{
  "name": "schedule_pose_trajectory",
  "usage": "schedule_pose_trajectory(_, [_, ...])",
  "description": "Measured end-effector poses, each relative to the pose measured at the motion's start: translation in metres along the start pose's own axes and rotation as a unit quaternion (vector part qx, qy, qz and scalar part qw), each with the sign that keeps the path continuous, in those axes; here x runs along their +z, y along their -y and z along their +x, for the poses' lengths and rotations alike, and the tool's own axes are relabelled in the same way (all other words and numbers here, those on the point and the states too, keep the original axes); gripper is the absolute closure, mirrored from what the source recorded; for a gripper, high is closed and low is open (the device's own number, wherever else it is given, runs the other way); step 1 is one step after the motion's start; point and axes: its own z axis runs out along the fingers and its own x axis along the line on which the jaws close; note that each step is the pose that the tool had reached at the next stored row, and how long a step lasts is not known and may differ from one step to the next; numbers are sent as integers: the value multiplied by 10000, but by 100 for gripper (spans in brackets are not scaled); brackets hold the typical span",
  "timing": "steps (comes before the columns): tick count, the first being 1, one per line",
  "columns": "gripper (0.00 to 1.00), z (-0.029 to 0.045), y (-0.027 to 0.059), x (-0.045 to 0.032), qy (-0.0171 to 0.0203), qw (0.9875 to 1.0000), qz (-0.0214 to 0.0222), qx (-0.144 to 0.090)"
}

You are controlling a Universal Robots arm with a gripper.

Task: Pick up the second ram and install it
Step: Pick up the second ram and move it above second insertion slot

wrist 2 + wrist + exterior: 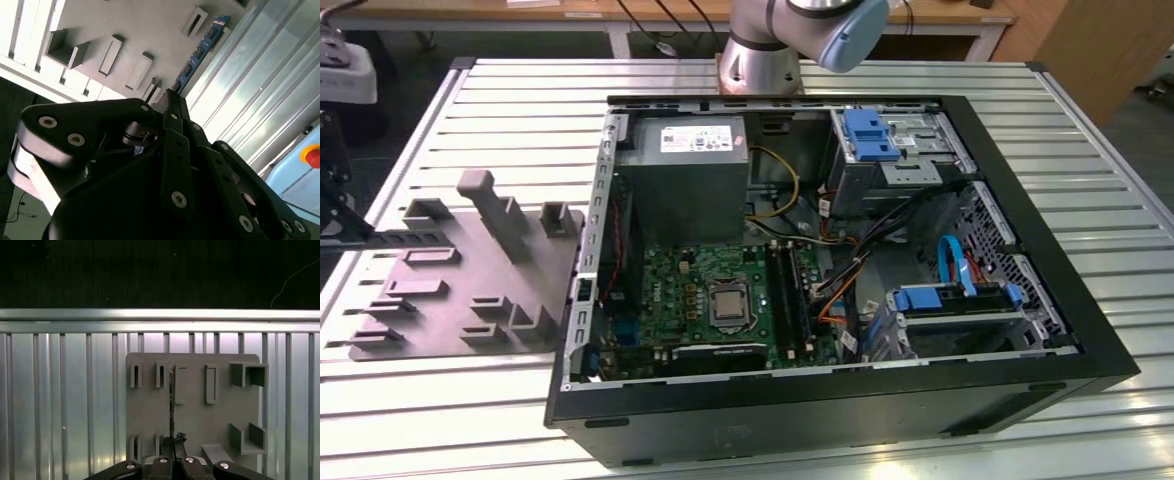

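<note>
In both wrist views my gripper [170, 100] [173, 449] is shut on one end of the second ram. In the second wrist view the second ram [200, 55] is a long blue-green stick reaching out from the fingertips. In the first wrist view the second ram [172, 405] appears edge-on as a thin dark line. It hangs well above the grey holder tray [195, 430] [150, 30], clear of the tray's blocks. The exterior view has the tray [467, 270] at its left, beside the open computer case [827, 400]. The case's motherboard [707, 290] and its long memory slots [790, 285] are exposed.
The arm's base [761, 60] stands behind the case on the ribbed metal table [1067, 130]. Inside the case are the grey power supply [680, 150], drive cages with blue clips [867, 135] and loose cables [854, 260]. A red button [312, 156] sits off to one side.
</note>
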Motion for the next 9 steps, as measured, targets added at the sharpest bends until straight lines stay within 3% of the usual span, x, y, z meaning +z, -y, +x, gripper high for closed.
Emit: schedule_pose_trajectory(9, [89,-20,9,-329,0,10000,-1,0])
